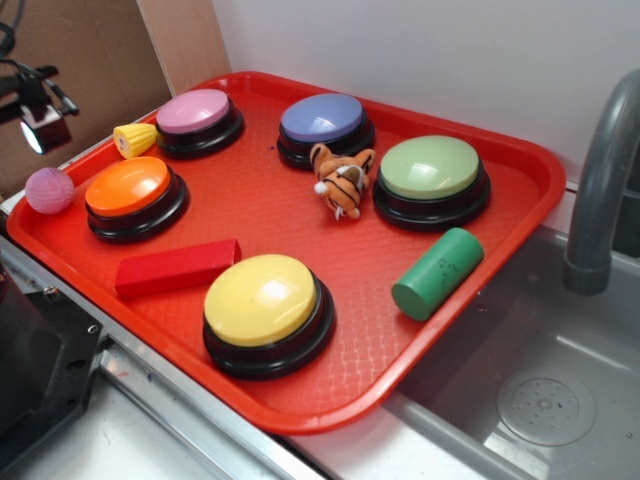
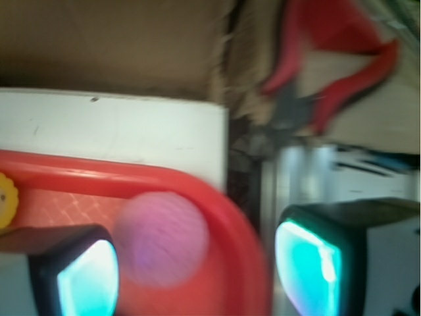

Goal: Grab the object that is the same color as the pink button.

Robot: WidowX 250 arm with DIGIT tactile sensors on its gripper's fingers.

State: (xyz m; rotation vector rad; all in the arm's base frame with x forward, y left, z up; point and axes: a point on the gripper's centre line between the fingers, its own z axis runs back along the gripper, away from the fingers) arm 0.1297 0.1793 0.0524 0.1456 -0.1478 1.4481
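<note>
The small pink ball (image 1: 49, 190) rests at the left corner of the red tray (image 1: 470, 290), against its rim, beside the orange button (image 1: 133, 195). The pink button (image 1: 196, 119) with its black base stands at the tray's back left. My gripper (image 1: 38, 110) hangs above and slightly behind the ball, only partly in the exterior view. In the blurred wrist view the pink ball (image 2: 162, 238) lies between my open gripper (image 2: 197, 270), closer to the left finger (image 2: 79, 276) than to the right one (image 2: 316, 260). Nothing is held.
On the tray stand a purple-blue button (image 1: 324, 126), a green button (image 1: 431, 180), a yellow button (image 1: 266, 312), a yellow corn toy (image 1: 134, 139), a tiger toy (image 1: 341, 180), a red block (image 1: 177, 267) and a green cylinder (image 1: 437, 273). A sink with faucet (image 1: 600, 190) lies right.
</note>
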